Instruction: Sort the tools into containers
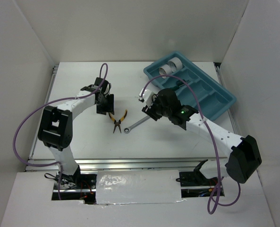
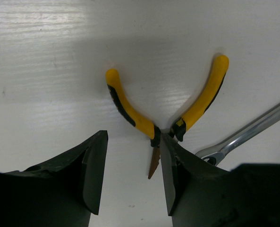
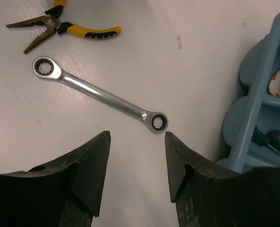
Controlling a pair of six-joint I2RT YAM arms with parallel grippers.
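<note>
The yellow-handled pliers [image 1: 117, 119] lie on the white table with their handles spread, nose pointing to the front. In the left wrist view the pliers' nose [image 2: 154, 163] sits between the open jaws of the left gripper [image 2: 132, 142], close against the right finger [image 2: 170, 175]. The silver wrench [image 1: 137, 124] lies just right of the pliers. My right gripper [image 3: 137, 137] is open, and the wrench's near ring end [image 3: 156, 121] lies just beyond its fingertips. The teal tray [image 1: 210, 94] holds two tape rolls [image 1: 170, 66] and a green-handled screwdriver [image 3: 272, 139].
The tray [image 3: 253, 104] stands at the back right, angled, close to the right arm's wrist. White walls enclose the table on three sides. A purple cable loops over each arm.
</note>
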